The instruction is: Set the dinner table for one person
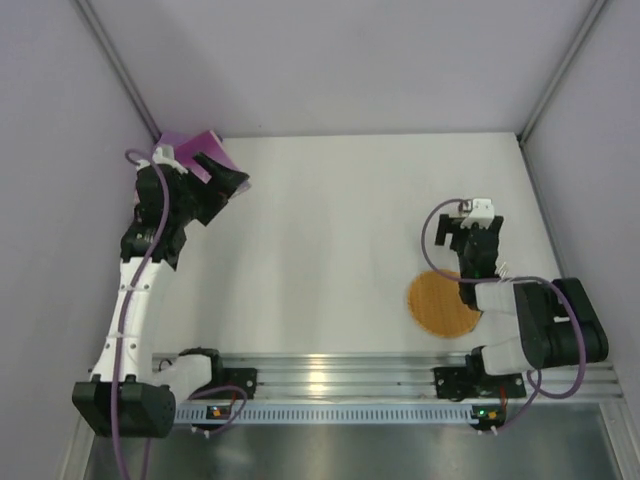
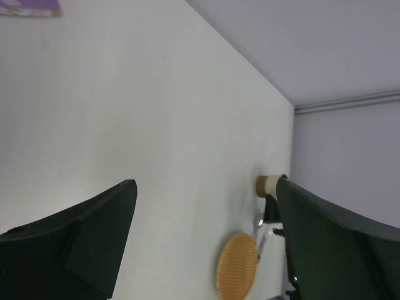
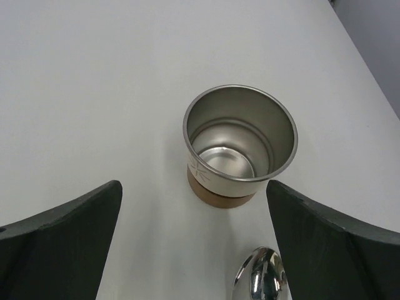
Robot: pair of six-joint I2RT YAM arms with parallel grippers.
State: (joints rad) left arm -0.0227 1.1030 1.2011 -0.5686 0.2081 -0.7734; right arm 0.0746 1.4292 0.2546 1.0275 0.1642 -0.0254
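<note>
Both arms over the white table (image 1: 330, 220), which spans from the 6 o'clock rail to the 12 o'clock wall.
L arm stretches up the 9 o'clock side, wrist bent; left end effector (image 1: 228, 172) is spread, holding nothing, by the purple placemat (image 1: 188, 143) at 10. R arm is folded at 4; right end effector (image 3: 194, 186) is spread w/ an upright steel cup (image 3: 240, 147) ahead, untouched. Spoon (image 3: 259, 278) lies nearby, round woven mat (image 1: 443, 305) at 5.

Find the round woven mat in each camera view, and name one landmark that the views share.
Top external: the round woven mat lies at lower right, against the right arm.
Left wrist: the mat sits at the bottom edge, right of centre.
Right wrist: not in it; only a steel cup and a spoon show.
Shared landmark: the white dinner table, seen in all three.
</note>
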